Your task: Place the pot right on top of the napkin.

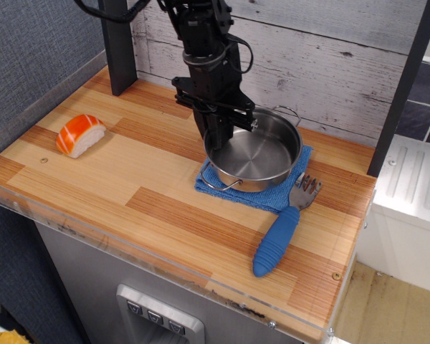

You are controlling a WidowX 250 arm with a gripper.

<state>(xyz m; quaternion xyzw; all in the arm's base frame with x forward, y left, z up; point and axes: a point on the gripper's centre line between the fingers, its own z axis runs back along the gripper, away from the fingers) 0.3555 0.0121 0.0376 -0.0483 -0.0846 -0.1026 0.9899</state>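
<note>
The shiny steel pot [254,152] sits upright on the folded blue napkin [261,193], covering most of it; blue cloth shows at the front, left and right edges. One wire loop handle points front-left, the other to the back right. My black gripper [221,132] reaches down from above and is shut on the pot's left rim, one finger inside the pot and one outside.
A fork with a blue ridged handle [279,238] lies just right of the napkin, its tines near the pot. A piece of salmon sushi [79,134] lies at the left. A dark post [119,44] stands at the back left. The counter's edge runs along the front.
</note>
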